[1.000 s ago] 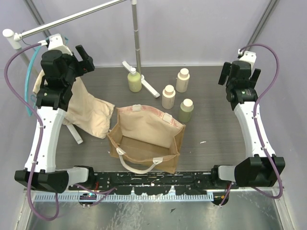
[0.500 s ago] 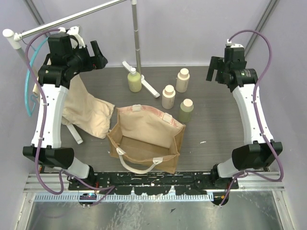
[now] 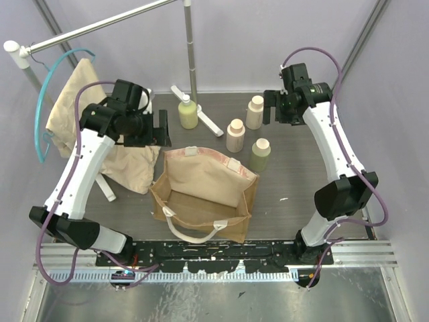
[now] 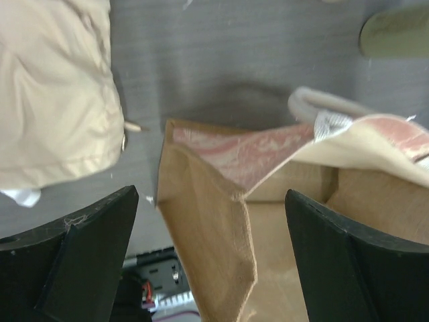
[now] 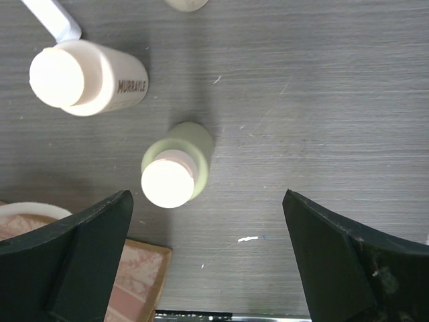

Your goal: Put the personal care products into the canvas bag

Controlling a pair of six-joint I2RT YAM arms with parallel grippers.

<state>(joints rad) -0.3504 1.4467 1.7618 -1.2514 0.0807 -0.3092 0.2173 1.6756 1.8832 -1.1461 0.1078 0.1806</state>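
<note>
Fingers of the left gripper [image 4: 209,198] spread wide, empty, over a corner of the bag [image 4: 201,245], cloth [image 4: 53,87] just beside. Right gripper [image 5: 206,198], equally open, above the olive bottle [image 5: 175,173], near a cream bottle [image 5: 87,77]. The top view shows the pump bottle [image 3: 188,114], beside the stand foot [image 3: 209,122], beyond the bag.

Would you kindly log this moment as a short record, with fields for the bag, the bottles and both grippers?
bag: canvas bag, upright, mouth open, no bottle visible inside
bottles: pump bottle, far cream bottle, near cream bottle, olive-green bottle; all standing on the table beyond the bag
left gripper: open, empty, over the bag's left corner
right gripper: open, empty, above the olive-green bottle
other: beige cloth left of the bag
</note>
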